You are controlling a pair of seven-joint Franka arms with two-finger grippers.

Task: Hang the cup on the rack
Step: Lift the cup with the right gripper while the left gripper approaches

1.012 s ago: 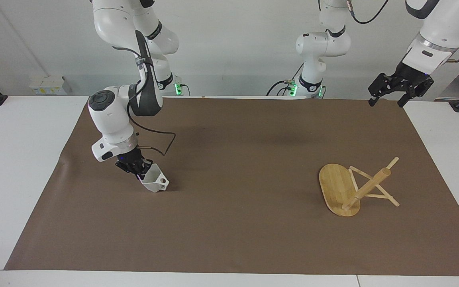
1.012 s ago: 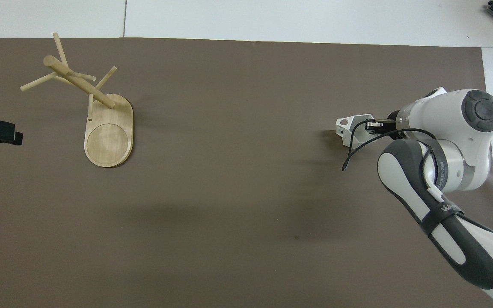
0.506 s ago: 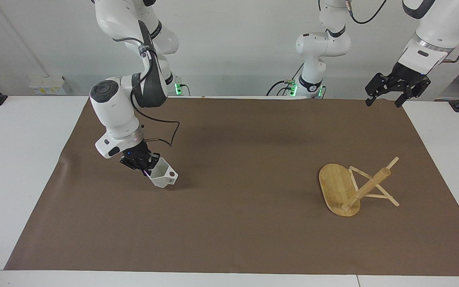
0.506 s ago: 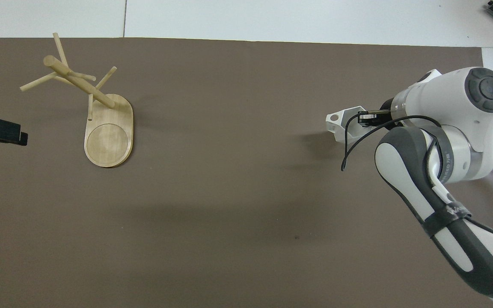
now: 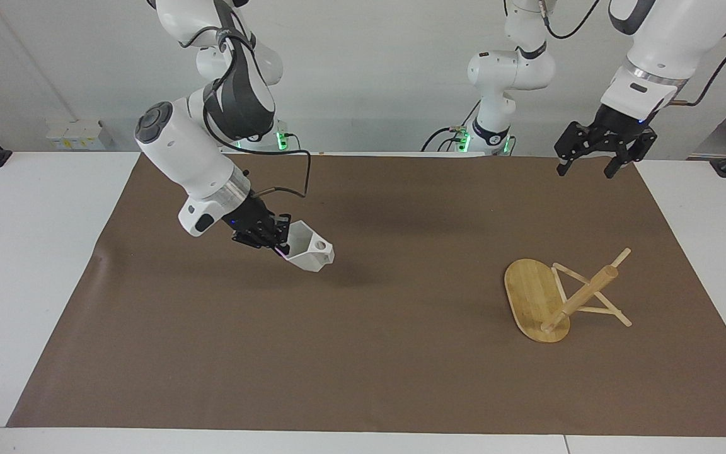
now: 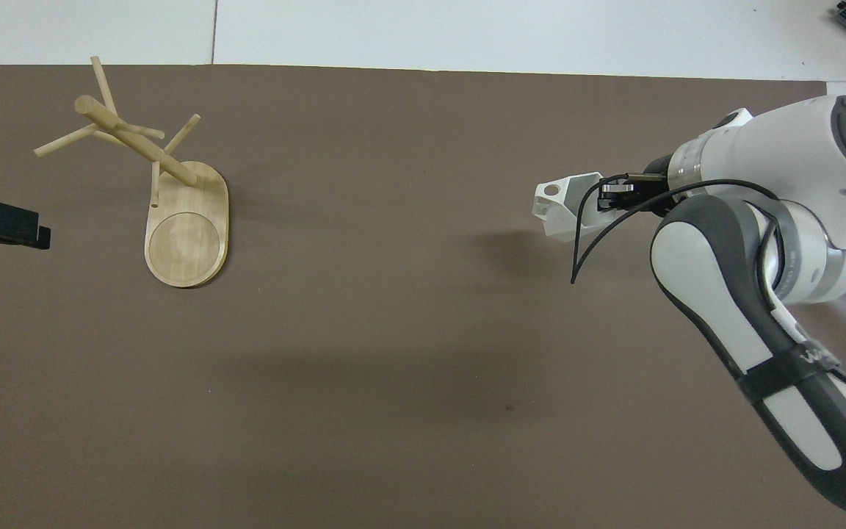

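Note:
The white faceted cup (image 5: 310,252) (image 6: 561,207) hangs tilted in the air over the brown mat, at the right arm's end of the table. My right gripper (image 5: 278,241) (image 6: 605,198) is shut on the cup's rim, and the handle with its round hole points away from it. The bamboo rack (image 5: 542,296) (image 6: 186,228) stands on its oval base at the left arm's end, with its post and thin pegs free. My left gripper (image 5: 585,169) (image 6: 3,224) hangs open and empty, high over the mat's end by the rack.
A brown mat (image 5: 401,366) covers most of the white table (image 5: 16,252). A wide stretch of bare mat lies between the cup and the rack. A loose black cable loops from the right wrist beside the cup.
My right gripper has lifted the cup off the mat and carried it toward the middle of the table. The left gripper has drifted slightly toward the middle. The rack has not moved.

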